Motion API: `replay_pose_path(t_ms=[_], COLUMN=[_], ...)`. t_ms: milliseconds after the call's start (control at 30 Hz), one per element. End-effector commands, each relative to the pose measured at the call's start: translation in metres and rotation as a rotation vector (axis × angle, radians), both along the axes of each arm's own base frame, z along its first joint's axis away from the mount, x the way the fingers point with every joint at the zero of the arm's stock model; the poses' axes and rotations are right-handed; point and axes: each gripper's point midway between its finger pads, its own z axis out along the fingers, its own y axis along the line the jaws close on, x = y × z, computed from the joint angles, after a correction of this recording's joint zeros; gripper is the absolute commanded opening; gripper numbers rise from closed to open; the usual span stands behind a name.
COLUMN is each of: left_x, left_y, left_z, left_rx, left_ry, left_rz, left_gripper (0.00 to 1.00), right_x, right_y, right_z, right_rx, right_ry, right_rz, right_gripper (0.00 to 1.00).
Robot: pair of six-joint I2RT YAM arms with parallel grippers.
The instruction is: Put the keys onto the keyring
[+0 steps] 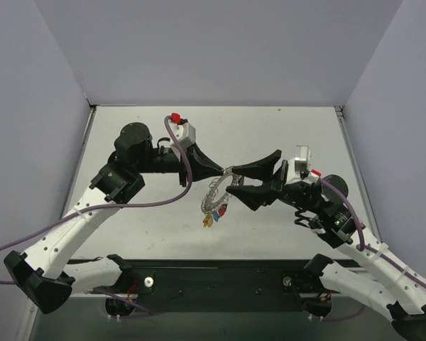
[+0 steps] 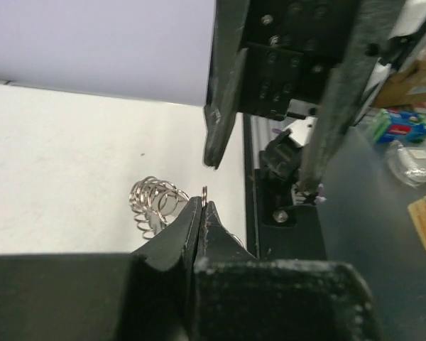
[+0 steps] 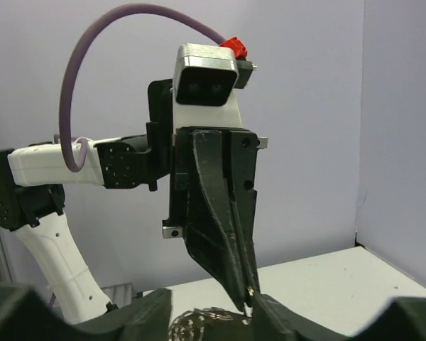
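The keyring (image 1: 216,190), a silvery coil-rimmed ring, hangs above the table between the two arms. My left gripper (image 1: 223,170) is shut on its upper rim; in the left wrist view the thin wire pokes out between the pressed fingertips (image 2: 199,209), and coils (image 2: 153,202) trail to the left. The keys (image 1: 213,215), with yellow, red and blue heads, dangle from the ring's low end. My right gripper (image 1: 231,179) stands open, one finger on each side of the ring. In the right wrist view the left gripper (image 3: 246,297) comes down between my right fingers (image 3: 138,316), above the coils (image 3: 202,317).
The white table (image 1: 284,128) is walled in by grey panels at the back and both sides. A dark strip (image 1: 220,273) with the arm bases runs along the near edge. A purple cable (image 1: 177,153) loops over the left wrist.
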Motion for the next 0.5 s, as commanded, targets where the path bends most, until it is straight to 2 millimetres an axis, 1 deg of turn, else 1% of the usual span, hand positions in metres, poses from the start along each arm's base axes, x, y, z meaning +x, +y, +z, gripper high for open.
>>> replay_pose_path(t_ms=[0, 33, 67, 100, 133, 167, 200, 233, 267, 333, 367, 400, 433, 467], left_x=[0.017, 0.024, 0.019, 0.02, 0.024, 0.021, 0.018, 0.021, 0.018, 0.015, 0.013, 0.011, 0.004, 0.003], left_y=[0.016, 0.018, 0.02, 0.021, 0.023, 0.025, 0.024, 0.026, 0.027, 0.025, 0.027, 0.026, 0.025, 0.023], left_z=[-0.002, -0.005, -0.006, -0.009, -0.012, -0.015, -0.018, -0.021, -0.027, -0.031, -0.041, -0.036, -0.041, -0.043], left_rx=[0.178, 0.216, 0.267, 0.302, 0.342, 0.392, 0.423, 0.455, 0.505, 0.556, 0.605, 0.606, 0.633, 0.644], left_ry=[-0.102, -0.108, -0.095, -0.123, -0.126, -0.111, -0.131, -0.135, -0.12, -0.14, -0.125, -0.136, -0.134, -0.146], left_rz=[0.146, 0.19, 0.188, 0.19, 0.222, 0.214, 0.202, 0.216, 0.203, 0.188, 0.169, 0.159, 0.133, 0.119], left_gripper=[0.0, 0.0, 0.0, 0.0, 0.0, 0.0, 0.0, 0.0, 0.0, 0.0, 0.0, 0.0, 0.0, 0.0], right_x=[-0.012, -0.011, -0.011, -0.009, -0.007, -0.007, -0.006, -0.004, -0.003, 0.001, 0.001, 0.002, 0.004, 0.004], right_y=[-0.011, -0.013, -0.014, -0.014, -0.015, -0.015, -0.014, -0.012, -0.01, -0.005, -0.003, -0.002, 0.0, 0.001], right_z=[0.017, 0.017, 0.017, 0.013, 0.011, 0.012, 0.007, 0.003, 0.001, -0.004, -0.006, -0.007, -0.01, -0.012], right_rx=[-0.052, -0.06, -0.068, -0.089, -0.1, -0.108, -0.127, -0.146, -0.157, -0.184, -0.195, -0.203, -0.215, -0.221], right_ry=[-0.099, -0.099, -0.1, -0.088, -0.089, -0.091, -0.077, -0.073, -0.068, -0.047, -0.044, -0.036, -0.029, -0.029], right_rz=[0.001, -0.009, -0.013, -0.019, -0.025, -0.025, -0.022, -0.017, -0.009, 0.003, 0.014, 0.02, 0.025, 0.031], right_gripper=[0.64, 0.69, 0.73, 0.8, 0.81, 0.85, 0.86, 0.86, 0.87, 0.87, 0.87, 0.87, 0.86, 0.84])
